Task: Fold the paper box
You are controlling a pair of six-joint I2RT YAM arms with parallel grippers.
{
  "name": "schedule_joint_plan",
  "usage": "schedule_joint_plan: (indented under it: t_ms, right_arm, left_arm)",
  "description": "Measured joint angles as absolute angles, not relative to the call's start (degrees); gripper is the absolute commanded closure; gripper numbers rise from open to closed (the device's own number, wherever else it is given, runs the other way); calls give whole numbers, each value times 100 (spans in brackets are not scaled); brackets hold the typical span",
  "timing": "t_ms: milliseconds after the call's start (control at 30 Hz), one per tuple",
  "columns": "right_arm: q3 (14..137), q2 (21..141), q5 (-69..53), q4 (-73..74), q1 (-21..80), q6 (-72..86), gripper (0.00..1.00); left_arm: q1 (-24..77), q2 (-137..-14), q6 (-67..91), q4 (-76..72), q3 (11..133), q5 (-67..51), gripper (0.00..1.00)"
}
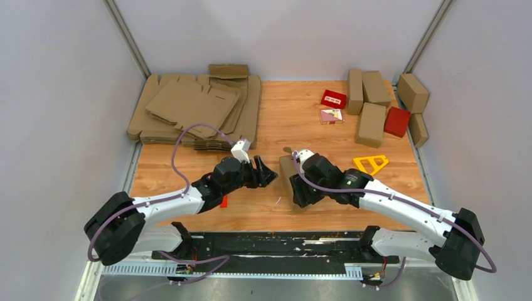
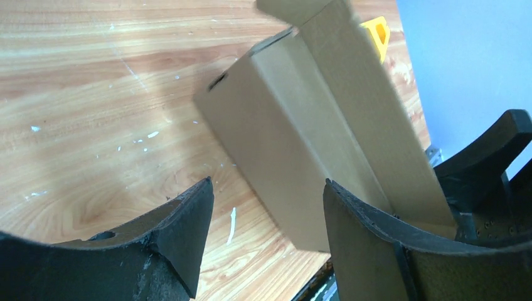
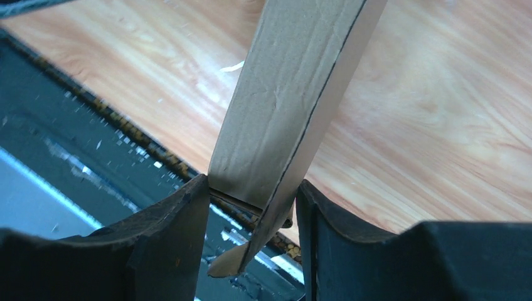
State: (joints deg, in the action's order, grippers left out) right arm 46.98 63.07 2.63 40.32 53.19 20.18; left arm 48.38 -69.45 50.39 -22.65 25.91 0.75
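Two hands meet at the front middle of the tabletop (image 1: 288, 113). Right hand (image 3: 252, 183) is clamped on the paper box (image 3: 285, 106), its cardboard pinched between both fingers. Left hand (image 2: 266, 185) has its fingers apart with nothing between them; I see the box just beyond its tips, folded oblong, with one end flap open.
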Motion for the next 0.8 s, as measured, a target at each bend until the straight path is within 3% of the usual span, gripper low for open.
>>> schedule_joint_plan:
  t_ms: [233, 500, 700, 800]
  right_arm:
    - [4600, 6276, -687, 3898, 5319, 1645, 46]
    - [4574, 6490, -731, 3828, 5365, 1487, 41]
    - [4678, 6851, -421, 3918, 5588, 1409, 22]
    - [4781, 6912, -303, 4005, 5614, 1385, 3]
  left_arm:
    - [4434, -7011, 4316, -1944, 3065, -530, 28]
    - [4095, -7588, 3798, -1568, 3356, -908, 30]
    - [4095, -7970, 3607, -1411, 3575, -1044, 33]
    - [4095, -8025, 3533, -1404, 3642, -1046, 34]
